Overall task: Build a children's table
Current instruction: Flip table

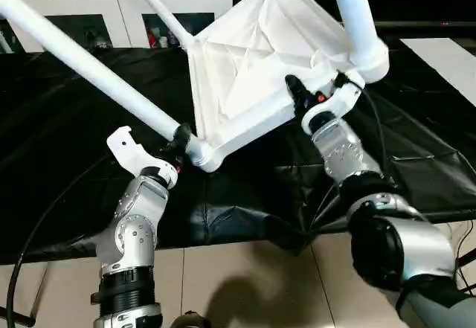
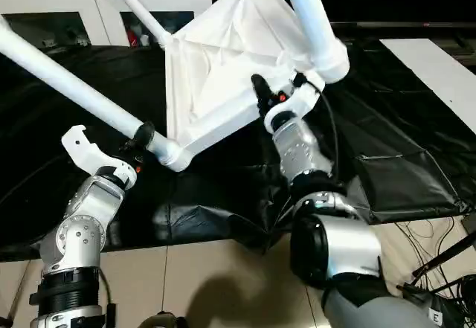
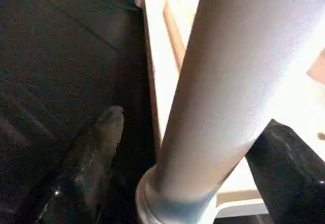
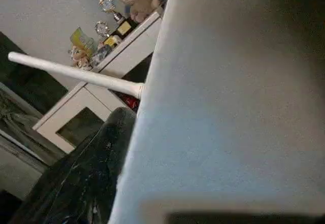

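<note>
The children's table is tipped up over the black sheet, and the ribbed underside of its white tabletop (image 1: pixel 245 60) faces me. One leg (image 1: pixel 82 60) runs from the lowest corner socket (image 1: pixel 202 153) up to the left. Another leg (image 1: pixel 357 15) rises from the right corner. A third leg (image 1: pixel 156 4) points back toward the cabinet. My left gripper (image 1: pixel 181 136) stands open around the base of the lowest leg (image 3: pixel 218 82), with a gap beside one finger (image 3: pixel 96 148). My right gripper (image 1: pixel 316 90) is shut on the tabletop's rim by the right corner, one finger (image 4: pixel 101 153) pressed against the white plastic (image 4: pixel 228 107).
A black sheet (image 1: pixel 59 157) covers the work table under the children's table, ending at pale tiles (image 1: pixel 253 283) near me. A white cabinet with glass doors (image 1: pixel 111 8) stands behind. Cables (image 1: pixel 18 268) trail at the left, and a white panel (image 1: pixel 446 60) lies at the right.
</note>
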### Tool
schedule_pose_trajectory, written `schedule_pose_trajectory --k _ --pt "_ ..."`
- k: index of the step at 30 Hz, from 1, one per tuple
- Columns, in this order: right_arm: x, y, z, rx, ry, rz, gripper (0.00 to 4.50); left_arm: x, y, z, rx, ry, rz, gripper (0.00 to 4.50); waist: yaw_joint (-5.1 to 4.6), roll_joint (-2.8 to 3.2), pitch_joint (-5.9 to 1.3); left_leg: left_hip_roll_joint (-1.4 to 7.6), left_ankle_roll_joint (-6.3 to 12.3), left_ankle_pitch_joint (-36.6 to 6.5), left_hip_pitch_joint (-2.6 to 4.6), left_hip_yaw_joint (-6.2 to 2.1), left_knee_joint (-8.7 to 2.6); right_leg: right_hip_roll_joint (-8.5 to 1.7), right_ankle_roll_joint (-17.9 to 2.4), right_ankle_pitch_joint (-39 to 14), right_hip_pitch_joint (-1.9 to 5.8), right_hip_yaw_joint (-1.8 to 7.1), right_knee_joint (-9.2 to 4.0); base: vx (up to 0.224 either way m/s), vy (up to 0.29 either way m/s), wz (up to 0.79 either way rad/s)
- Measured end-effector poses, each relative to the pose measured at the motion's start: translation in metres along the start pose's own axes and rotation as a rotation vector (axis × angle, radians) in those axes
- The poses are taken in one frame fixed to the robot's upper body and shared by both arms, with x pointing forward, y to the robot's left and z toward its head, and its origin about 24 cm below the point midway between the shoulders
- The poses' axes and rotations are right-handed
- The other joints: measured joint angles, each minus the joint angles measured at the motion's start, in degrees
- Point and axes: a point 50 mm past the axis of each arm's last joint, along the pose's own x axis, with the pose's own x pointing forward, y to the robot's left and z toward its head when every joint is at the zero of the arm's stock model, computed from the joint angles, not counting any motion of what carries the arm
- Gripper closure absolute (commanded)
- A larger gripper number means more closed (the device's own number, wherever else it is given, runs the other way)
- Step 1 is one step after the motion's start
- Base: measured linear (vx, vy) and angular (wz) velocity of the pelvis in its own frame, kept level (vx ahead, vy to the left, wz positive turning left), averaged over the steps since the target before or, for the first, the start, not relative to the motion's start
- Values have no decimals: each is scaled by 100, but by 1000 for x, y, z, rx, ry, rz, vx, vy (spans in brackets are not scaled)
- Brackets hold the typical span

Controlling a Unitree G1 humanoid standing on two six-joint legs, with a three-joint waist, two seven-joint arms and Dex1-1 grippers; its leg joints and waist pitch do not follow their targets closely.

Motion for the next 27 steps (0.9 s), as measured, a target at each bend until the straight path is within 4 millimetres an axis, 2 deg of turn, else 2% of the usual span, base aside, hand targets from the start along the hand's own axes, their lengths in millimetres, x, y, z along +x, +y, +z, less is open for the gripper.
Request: schedule_pose_trajectory --k 5,7,8,11,13,18,19,21,27 --pt "4 1 23 -118 -19 -8 239 -6 0 7 133 -5 -52 53 28 4 -3 0 -1 0 19 0 -4 -1 0 0 26 -2 -2 0 0 0" --pt "2 -3 32 -142 -37 -30 239 -8 -3 12 130 -35 -65 53 45 4 -3 0 -1 0 23 8 -4 -2 1 0 44 3 -4 0 0 0" --pt "1 -8 38 -157 -51 -55 239 -8 0 14 119 -45 -51 53 61 4 -3 0 -1 0 24 15 -7 -2 2 -1 51 7 -5 0 0 0" --pt "-6 -24 60 -207 -100 -111 239 -17 39 24 -26 -131 147 53 68 -2 6 2 -3 1 12 40 -10 -5 8 1 60 22 -7 0 0 0" --pt "-9 -30 70 -234 -127 -136 239 -22 53 31 -114 -199 217 53 58 -9 10 2 -4 2 7 41 -5 -7 18 7 61 21 -12 0 0 0" --pt "-11 -35 77 -238 -158 -178 239 -23 55 46 -155 -293 249 53 -46 -20 13 2 -2 3 -2 40 -3 -1 31 14 43 31 -18 0 0 0" --pt "-12 -35 78 -239 -159 -177 239 -23 56 48 -132 -292 247 53 -65 -20 12 4 -2 3 -9 40 -4 2 31 14 33 32 -16 0 0 0" --pt "-13 -36 81 -245 -165 -175 239 -22 53 49 36 -255 205 53 -120 -19 12 12 7 10 -24 37 -4 13 33 13 13 32 -15 0 0 0" --pt "-9 -29 89 -320 -158 -159 239 -14 24 46 480 -172 13 53 -187 -15 10 14 18 16 -45 37 5 12 30 10 2 28 -19 0 0 0"
